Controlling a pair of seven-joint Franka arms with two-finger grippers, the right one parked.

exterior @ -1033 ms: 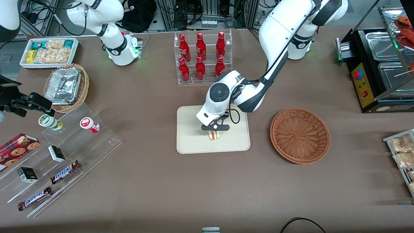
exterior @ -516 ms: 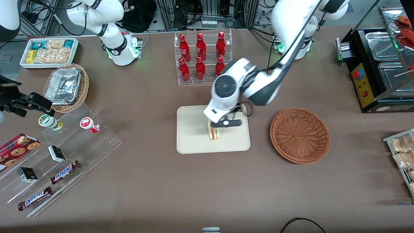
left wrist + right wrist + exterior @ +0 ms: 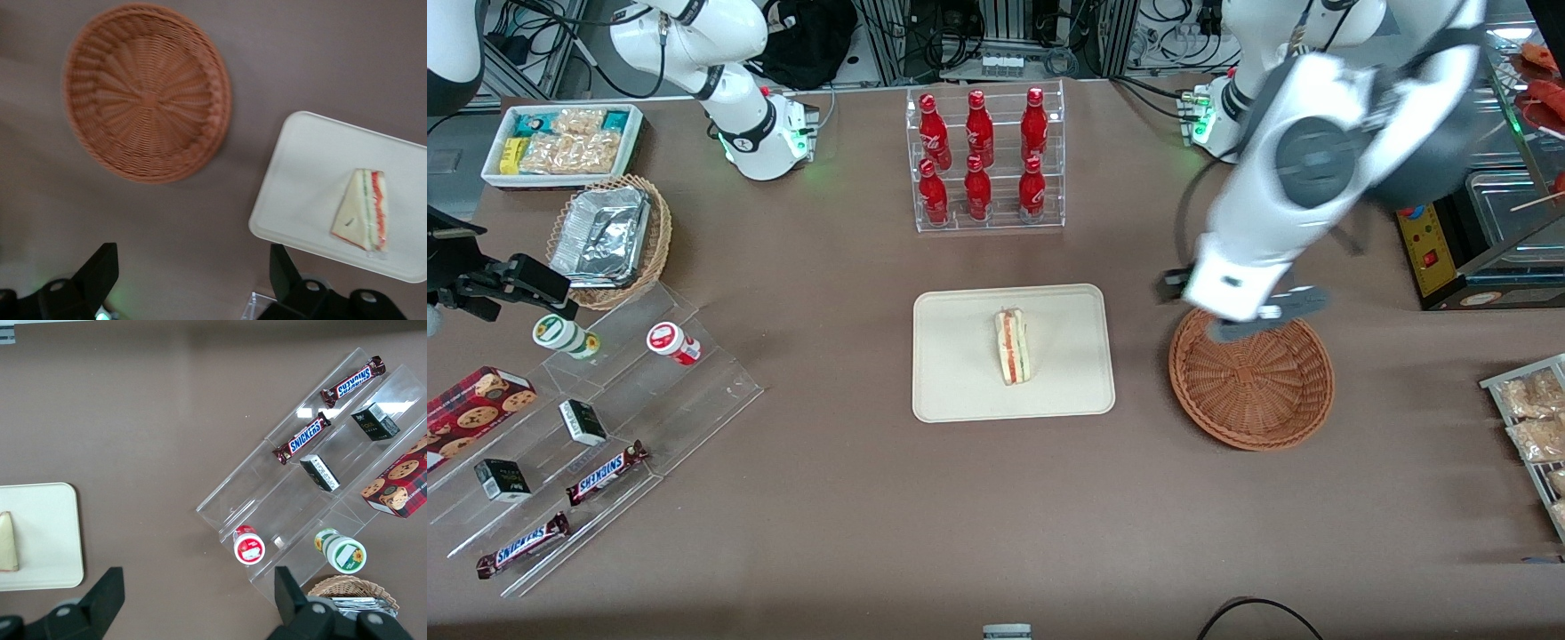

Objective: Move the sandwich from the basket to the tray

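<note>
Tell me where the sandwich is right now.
The sandwich lies on the cream tray, near its middle, nearer the front camera than the rack of red bottles. The open hand hangs over the wicker basket's edge, apart from it.

Left arm raised, hand point(image 3: 1249, 307) pointing down, fingers spread, holding nothing
</note>
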